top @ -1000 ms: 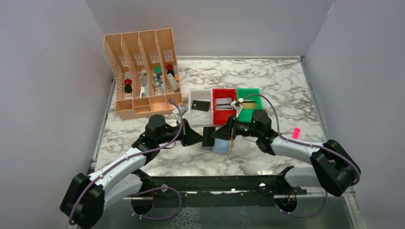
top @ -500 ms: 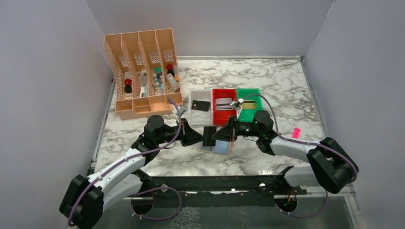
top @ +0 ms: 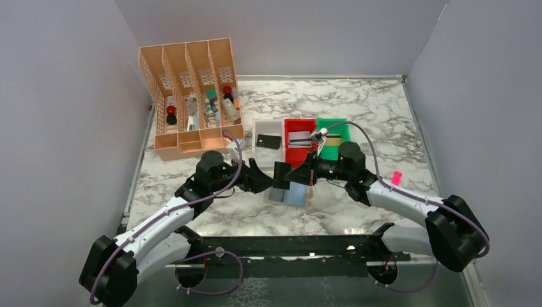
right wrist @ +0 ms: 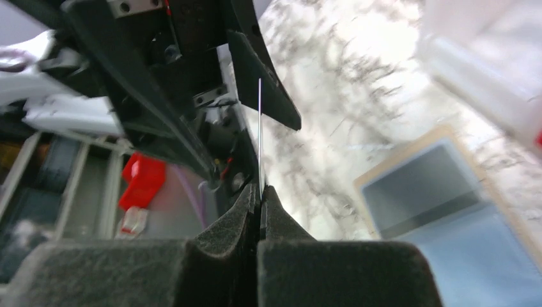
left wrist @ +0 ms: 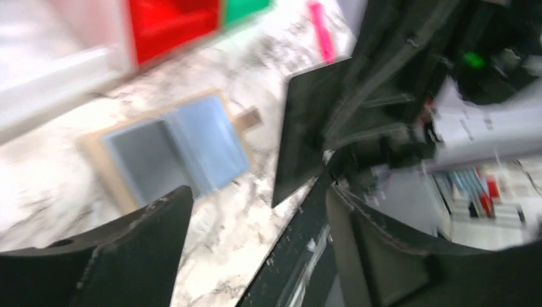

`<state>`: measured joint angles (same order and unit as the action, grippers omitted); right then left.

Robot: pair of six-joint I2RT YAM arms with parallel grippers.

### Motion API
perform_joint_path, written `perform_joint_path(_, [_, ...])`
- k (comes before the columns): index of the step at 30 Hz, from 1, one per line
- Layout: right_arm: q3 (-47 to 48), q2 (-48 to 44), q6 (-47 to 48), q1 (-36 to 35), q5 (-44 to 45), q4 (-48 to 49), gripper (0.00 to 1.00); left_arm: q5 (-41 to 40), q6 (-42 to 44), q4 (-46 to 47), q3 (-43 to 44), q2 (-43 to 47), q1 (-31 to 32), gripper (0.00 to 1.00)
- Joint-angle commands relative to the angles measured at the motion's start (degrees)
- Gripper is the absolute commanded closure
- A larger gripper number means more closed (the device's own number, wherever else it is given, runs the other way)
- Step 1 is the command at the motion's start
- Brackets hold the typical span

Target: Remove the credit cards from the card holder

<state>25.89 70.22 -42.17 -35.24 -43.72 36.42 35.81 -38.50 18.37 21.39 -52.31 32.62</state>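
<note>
A black credit card (top: 282,174) stands on edge above the card holder (top: 287,194), a flat blue-grey bifold with a tan border lying open on the marble. My right gripper (top: 296,174) is shut on the card's right edge. In the right wrist view the card (right wrist: 259,128) shows edge-on between the closed pads (right wrist: 250,203). My left gripper (top: 261,178) is open just left of the card. In its wrist view the card (left wrist: 305,131) hangs beyond the spread fingers (left wrist: 137,246), clear of them, and the holder (left wrist: 172,147) lies below.
A white bin (top: 257,153) holds a black card (top: 268,141), a red bin (top: 295,158) a silver card (top: 298,137), and a green bin (top: 340,125) a gold-striped card (top: 332,140). An orange slotted organizer (top: 192,96) stands at the back left. A pink marker (top: 396,177) lies at the right.
My left gripper has opened and let go of the black card. My right gripper has closed onto it. Both grippers and the card have shifted slightly away from the arm bases.
</note>
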Motion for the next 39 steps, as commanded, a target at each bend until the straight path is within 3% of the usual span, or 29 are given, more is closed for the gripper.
perform_joint_path(1, [8.75, -2.04, 12.28, 0.18, 13.72, -20.75, 0.99, -27.24, 7.19, -27.29, 10.44, 2.55, -0.28, 0.11])
perform_joint_path(4, [14.61, 0.73, 16.66, -0.25, 19.21, -28.07, 0.99, -37.6, 7.85, -35.63, 14.18, 3.64, -0.28, 0.02])
perform_joint_path(8, [21.94, 4.72, 22.53, -2.57, 30.17, -35.56, 0.99, -46.42, 8.88, -42.56, 17.63, 4.48, -0.28, 0.01])
perform_joint_path(18, [38.86, 19.36, 39.22, -13.49, 58.35, -43.85, 0.99, -57.6, 13.71, -45.68, 16.69, 11.51, -0.29, 0.01])
perform_joint_path(26, [48.09, 29.8, 49.32, -16.23, 66.76, -42.84, 0.99, -61.05, 13.78, -47.13, 17.66, 12.06, -0.28, 0.01])
perform_joint_path(33, [57.85, 40.74, 54.77, -16.61, 75.9, -48.7, 0.99, -62.33, 12.71, -48.11, 17.69, 13.45, -0.28, 0.01])
perform_joint_path(39, [59.01, 44.65, 59.58, -16.7, 76.24, -46.04, 0.99, -62.97, 12.76, -48.25, 17.64, 14.08, -0.28, 0.01])
